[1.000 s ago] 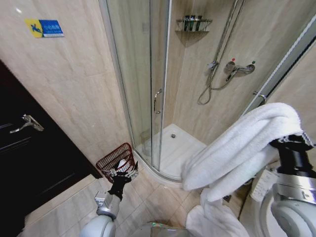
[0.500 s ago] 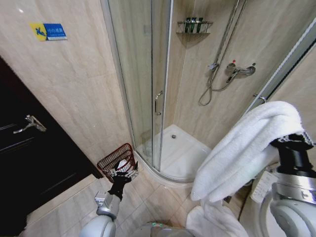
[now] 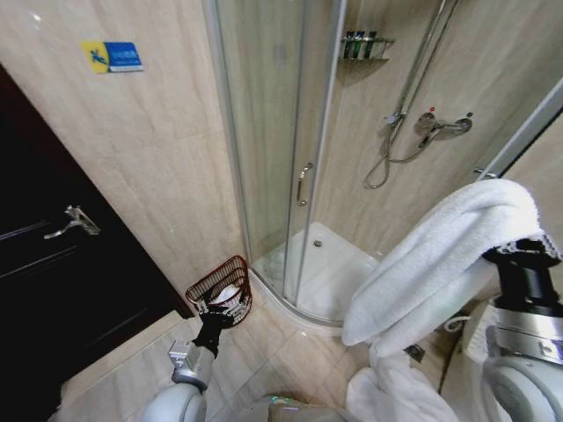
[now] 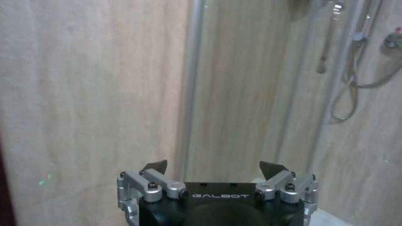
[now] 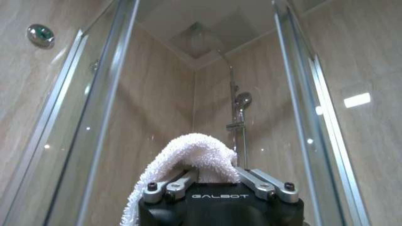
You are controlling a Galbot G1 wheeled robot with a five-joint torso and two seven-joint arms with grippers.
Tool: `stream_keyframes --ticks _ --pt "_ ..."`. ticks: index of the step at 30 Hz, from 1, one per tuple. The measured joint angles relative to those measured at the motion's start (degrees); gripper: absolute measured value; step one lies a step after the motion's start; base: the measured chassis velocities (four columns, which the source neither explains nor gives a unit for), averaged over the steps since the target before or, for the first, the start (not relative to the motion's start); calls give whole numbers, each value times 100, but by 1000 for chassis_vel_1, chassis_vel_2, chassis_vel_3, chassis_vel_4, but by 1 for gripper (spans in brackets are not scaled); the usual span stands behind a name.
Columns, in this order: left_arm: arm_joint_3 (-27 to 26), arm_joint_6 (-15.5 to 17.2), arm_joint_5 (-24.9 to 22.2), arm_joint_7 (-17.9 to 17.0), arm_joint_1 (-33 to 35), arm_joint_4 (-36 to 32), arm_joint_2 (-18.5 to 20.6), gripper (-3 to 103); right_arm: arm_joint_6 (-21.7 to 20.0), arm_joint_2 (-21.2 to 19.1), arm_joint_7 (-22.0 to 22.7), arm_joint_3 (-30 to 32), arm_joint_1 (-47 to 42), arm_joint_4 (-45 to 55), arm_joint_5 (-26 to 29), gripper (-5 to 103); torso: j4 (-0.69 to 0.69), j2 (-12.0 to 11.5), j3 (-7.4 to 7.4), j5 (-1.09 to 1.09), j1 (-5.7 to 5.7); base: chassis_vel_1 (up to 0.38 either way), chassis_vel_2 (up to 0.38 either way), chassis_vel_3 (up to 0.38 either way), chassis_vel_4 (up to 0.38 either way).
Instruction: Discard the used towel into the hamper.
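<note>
Up at the right of the head view, the right gripper (image 3: 521, 251) is raised with its fingers clamped on the white towel (image 3: 431, 264), which drapes over it and hangs down in thick folds toward the floor; the right wrist view shows the towel (image 5: 191, 155) bunched between the closed-in fingers. Low at the left, the left gripper (image 3: 223, 309) points ahead with its jaws spread apart and nothing between them. Just beyond it, the dark-red hamper (image 3: 220, 283) stands on the tiled floor against the beige wall, beside the curved glass shower enclosure (image 3: 281, 176) and near a dark door (image 3: 62, 272).
</note>
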Motion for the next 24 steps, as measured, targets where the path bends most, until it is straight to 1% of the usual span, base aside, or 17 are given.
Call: stream_keyframes --ticks 2,3,4,5,6,7,8,10,11,14,16,21,24 --pt "0 0 0 0 0 0 1 99 0 14 32 14 2 0 -37 8 1 -2 0 -2 1 178 217 -207 -198" --pt "-3 0 0 -1 0 0 3 99 1 38 86 42 4 1 -90 8 0 -3 0 -10 1 178 217 -144 -176" --pt "-2 0 0 -1 0 0 3 99 10 77 145 104 0 2 -142 8 -3 -3 -2 -13 -1 129 147 -77 -140" --pt "-2 0 0 -1 0 0 3 99 10 77 145 104 0 2 -142 8 -3 -3 -2 -13 -1 129 147 -77 -140" --pt "-3 0 0 -1 0 0 3 99 24 107 168 174 -13 1 -162 8 -1 -2 -4 1 -5 81 68 -77 -65" --pt "-3 0 0 -1 0 0 2 99 31 115 170 207 -23 1 -163 8 -1 -3 -3 -1 -4 81 68 -29 -65" --pt "-3 0 0 -1 0 0 3 99 47 121 170 265 -40 1 -164 8 -1 -6 -3 -8 -3 0 0 0 0" --pt "-2 0 0 -1 0 0 2 99 61 120 167 300 -51 2 -164 8 -1 -6 -3 -8 -3 0 0 0 0" --pt "0 0 0 -1 0 0 -1 99 80 111 162 344 -62 1 -157 8 -1 -6 -3 2 -4 -51 -56 49 29" --pt "2 0 0 0 0 0 -2 99 92 98 156 358 -64 1 -152 8 -2 -8 -3 -2 -3 -100 -70 52 62" --pt "2 0 0 0 0 0 -3 99 93 97 153 355 -65 1 -151 8 -2 -9 -4 -1 -4 -83 -50 43 30" --pt "1 0 0 0 0 0 -1 99 94 90 136 307 -62 1 -153 8 -2 -32 -15 -7 -14 0 0 0 0" --pt "0 0 0 0 0 0 -1 99 94 86 131 303 -62 1 -153 8 -1 -60 -30 -6 -28 0 0 0 0"
